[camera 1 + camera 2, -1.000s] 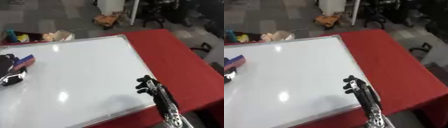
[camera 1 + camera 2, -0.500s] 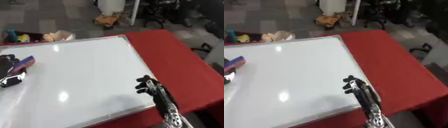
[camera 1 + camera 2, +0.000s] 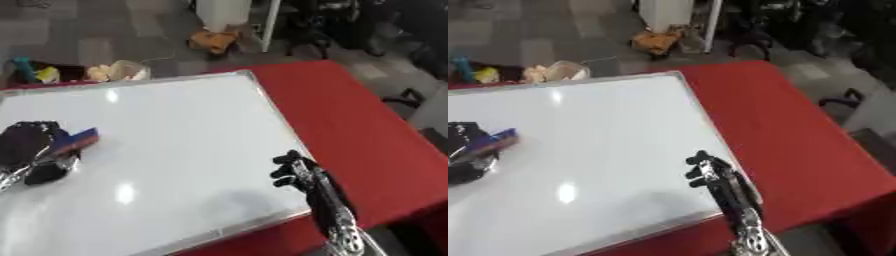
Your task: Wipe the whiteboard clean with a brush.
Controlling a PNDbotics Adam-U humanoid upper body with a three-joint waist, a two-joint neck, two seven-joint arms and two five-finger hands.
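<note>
On the left side of the whiteboard [image 3: 175, 150], the left robot hand [image 3: 26, 150] has its fingers curled round the brush [image 3: 77, 140], whose blue body and reddish edge stick out toward the board's middle. Compared with a second ago, hand and brush sit a little further right and lower on the white surface, though the whole scene has shifted slightly too, so part of that is the head moving. The change is small: a short stroke across the left part of the board, at most.

The right robot hand [image 3: 297, 172] stands just inside the board's near right edge, fingers spread and holding nothing, much where it was a second ago. It seems to be idle, held clear above the surface.

The board lies flat on the red bench [image 3: 367, 125], and no marks show on it anywhere: only glare spots. By that, the wiping looks close to finished, or what is left lies under the left hand, where nothing can be seen. A further pass toward the centre and right would cover the remaining area.
</note>
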